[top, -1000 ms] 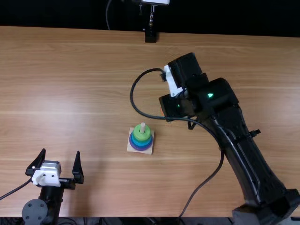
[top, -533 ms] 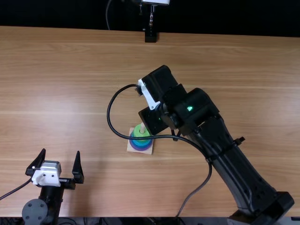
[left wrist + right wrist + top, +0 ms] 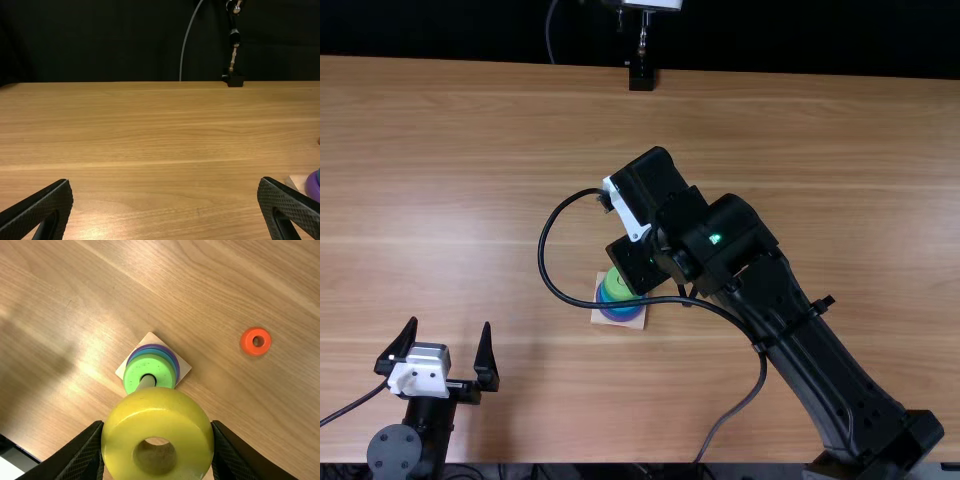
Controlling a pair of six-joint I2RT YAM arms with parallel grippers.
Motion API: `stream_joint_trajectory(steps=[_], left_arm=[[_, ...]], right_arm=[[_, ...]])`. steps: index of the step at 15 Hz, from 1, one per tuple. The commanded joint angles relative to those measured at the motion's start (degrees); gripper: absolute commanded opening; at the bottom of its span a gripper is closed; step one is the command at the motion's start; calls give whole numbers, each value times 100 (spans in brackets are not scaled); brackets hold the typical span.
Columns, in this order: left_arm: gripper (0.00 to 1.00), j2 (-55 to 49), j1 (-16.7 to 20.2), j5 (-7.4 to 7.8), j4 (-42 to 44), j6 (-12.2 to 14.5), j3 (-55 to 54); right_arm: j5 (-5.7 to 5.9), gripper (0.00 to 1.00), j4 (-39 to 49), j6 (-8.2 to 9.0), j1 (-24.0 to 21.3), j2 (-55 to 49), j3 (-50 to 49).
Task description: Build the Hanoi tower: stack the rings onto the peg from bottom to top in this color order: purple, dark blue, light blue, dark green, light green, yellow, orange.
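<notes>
Now the right gripper (image 3: 157, 427) pinches the yellow ring (image 3: 120, 440) by its sides so its hole can fit the peg (image 3: 147, 382). The orange ring (image 3: 245, 343) lies on the table (image 3: 210, 285) because it goes last. The left gripper (image 3: 166, 182) is spread.

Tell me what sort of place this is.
Probably a robotics lab or test bench: a left arm and a right arm work at a wooden table, the right tool holds a yellow toy ring, and a plain dark backdrop hangs behind.
</notes>
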Motion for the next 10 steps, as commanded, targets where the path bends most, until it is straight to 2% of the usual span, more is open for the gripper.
stream_joint_trajectory(steps=[1,10], left_arm=[[100,-62,37,-42,-30,78,-211],[100,-62,37,-42,-30,78,-211]], right_arm=[[-30,0,20,-9,146,-176,136],[-40,0,52,-9,155,-158,-31]])
